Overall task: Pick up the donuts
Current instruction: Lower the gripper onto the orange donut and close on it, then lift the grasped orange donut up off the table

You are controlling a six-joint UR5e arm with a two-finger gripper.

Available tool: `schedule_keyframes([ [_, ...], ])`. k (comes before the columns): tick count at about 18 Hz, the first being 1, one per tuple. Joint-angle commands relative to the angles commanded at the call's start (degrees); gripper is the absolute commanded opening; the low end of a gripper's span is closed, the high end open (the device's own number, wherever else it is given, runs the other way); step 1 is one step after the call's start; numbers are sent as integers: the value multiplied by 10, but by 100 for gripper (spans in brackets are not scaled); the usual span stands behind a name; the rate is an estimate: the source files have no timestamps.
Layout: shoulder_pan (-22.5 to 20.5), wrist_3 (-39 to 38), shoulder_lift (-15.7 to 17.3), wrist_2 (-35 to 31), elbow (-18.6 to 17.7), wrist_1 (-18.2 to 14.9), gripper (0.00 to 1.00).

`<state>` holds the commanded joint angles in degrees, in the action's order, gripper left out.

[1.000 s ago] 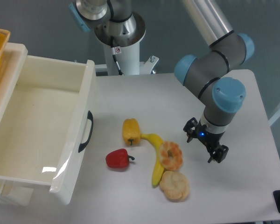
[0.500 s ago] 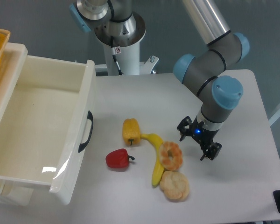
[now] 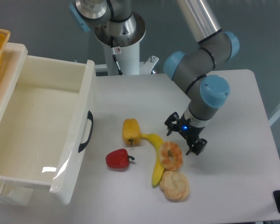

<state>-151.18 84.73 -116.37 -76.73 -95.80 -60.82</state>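
Observation:
The donut [image 3: 171, 155] is a lobed orange-brown ring with pale cream patches and a centre hole. It lies on the white table [image 3: 233, 177], leaning against the yellow banana [image 3: 156, 158]. My gripper [image 3: 183, 137] hangs open and empty just above and to the right of the donut, its two dark fingers spread apart, one up-left and one down-right. It does not touch the donut.
A pale bun-like pastry [image 3: 174, 185] lies just below the donut. A yellow pepper [image 3: 131, 132] and a red pepper [image 3: 118, 159] lie to the left. A large white bin [image 3: 79, 140] with a black handle stands at the left.
My gripper has moved left and slightly up, from well right of the donut to just beside its upper right edge. It has stayed open. The objects have not moved.

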Motion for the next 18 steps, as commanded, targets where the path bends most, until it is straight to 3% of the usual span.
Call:
schedule_keyframes([
  [4, 11, -12, -8, 0, 0, 1, 99],
  [8, 11, -18, -12, -1, 1, 0, 64],
  [14, 14, -18, -16, -5, 4, 0, 19],
  [18, 13, -18, -15, -5, 16, 0, 2],
])
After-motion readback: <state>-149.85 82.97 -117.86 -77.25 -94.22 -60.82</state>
